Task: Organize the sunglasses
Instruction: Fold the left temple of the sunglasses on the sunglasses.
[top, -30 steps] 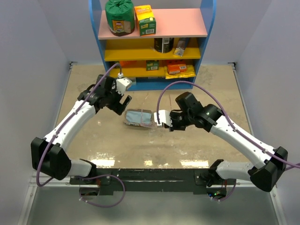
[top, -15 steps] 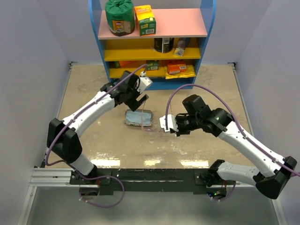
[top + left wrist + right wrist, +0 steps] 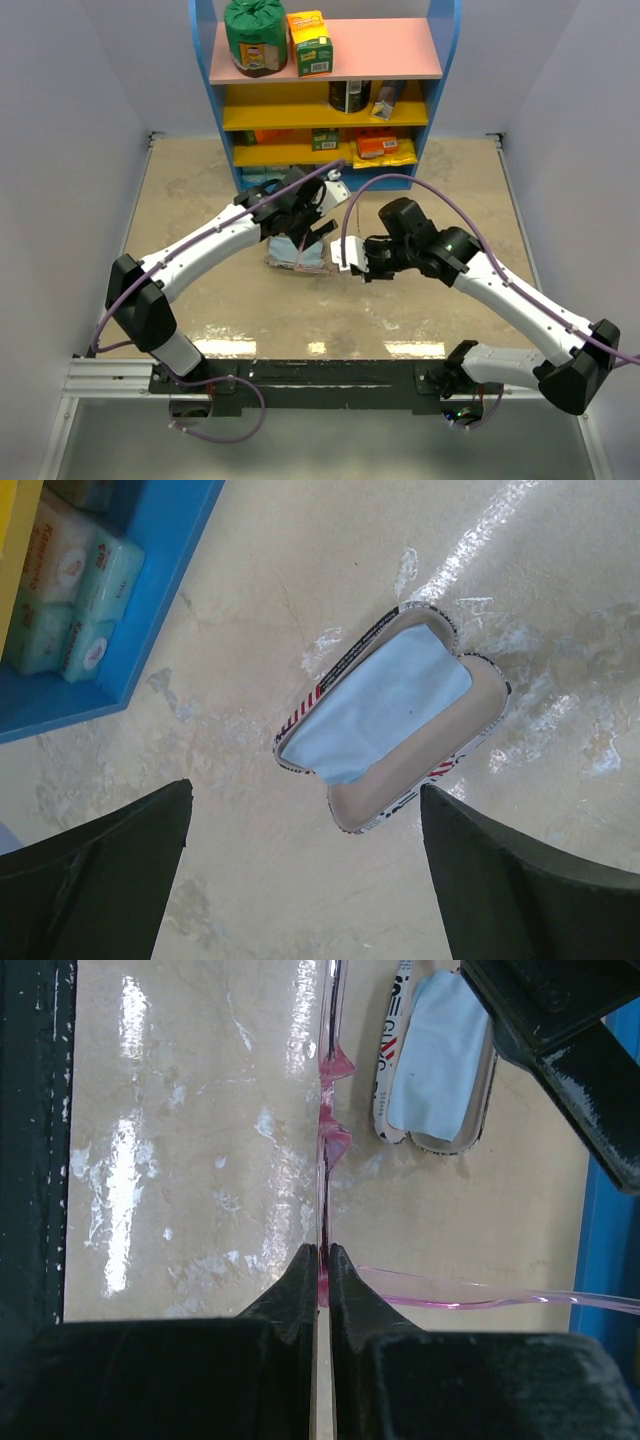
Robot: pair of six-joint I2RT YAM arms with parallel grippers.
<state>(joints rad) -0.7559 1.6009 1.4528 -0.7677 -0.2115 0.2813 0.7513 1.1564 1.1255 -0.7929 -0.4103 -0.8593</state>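
Note:
The sunglasses (image 3: 326, 1140) show edge-on in the right wrist view, a thin pink frame with one arm (image 3: 480, 1300) trailing right. My right gripper (image 3: 322, 1250) is shut on the frame, just right of the pouch in the top view (image 3: 345, 258). The open grey-white pouch (image 3: 400, 810) lies on the table with a light blue cloth (image 3: 385, 705) inside. My left gripper (image 3: 305, 790) hangs wide open above the pouch's far edge, holding nothing. From above, the left gripper (image 3: 312, 238) covers part of the pouch (image 3: 283, 258).
A blue shelf unit (image 3: 325, 62) stands at the back, holding a green pack (image 3: 255, 37), a yellow-green box (image 3: 310, 42) and other goods. Its blue base (image 3: 150, 590) and teal packets (image 3: 70, 590) lie close left of the left gripper. Grey walls flank the table.
The left arm has swung right from the back left to over the pouch, staying open. The right gripper, still shut on the sunglasses, dipped away and came back beside the pouch.

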